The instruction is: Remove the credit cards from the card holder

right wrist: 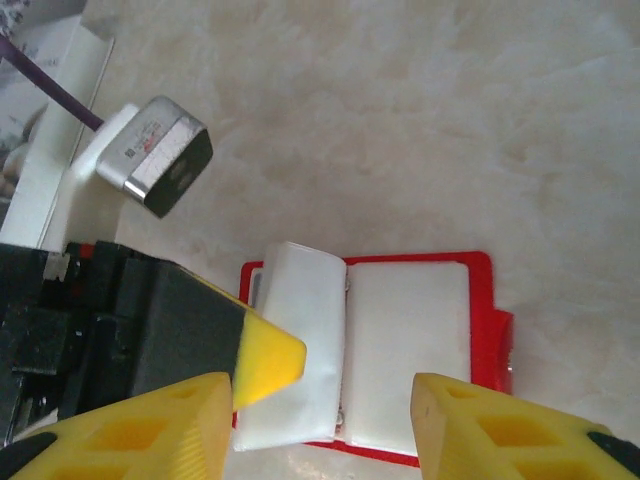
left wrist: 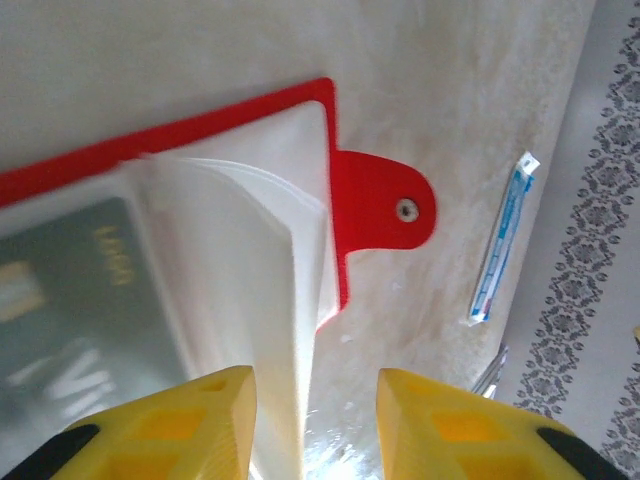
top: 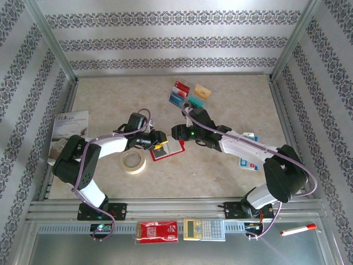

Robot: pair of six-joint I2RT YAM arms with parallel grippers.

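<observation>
We see the left tool (left wrist: 315, 420) spread, straddling the clear pocket leaves (left wrist: 265, 210) of the open card holder (left wrist: 375, 205); the right tool (right wrist: 320, 395) hangs spread over it.

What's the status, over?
Left gripper open at holder, right gripper open above. Four cards out, another card seemingly inside. Tape nearby, not blocking.

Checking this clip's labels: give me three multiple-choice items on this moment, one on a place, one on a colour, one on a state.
1. The tape roll lies: A) beside the card holder; B) on top of it; C) inside it.
2. The holder's cover is: A) blue; B) red; C) yellow.
3. The holder is: A) snapped shut; B) open; C) standing upright.
Answers: 1A, the roll lies next to it on the table; 2B, red rim and tab; 3B, its clear pockets face up.
</observation>
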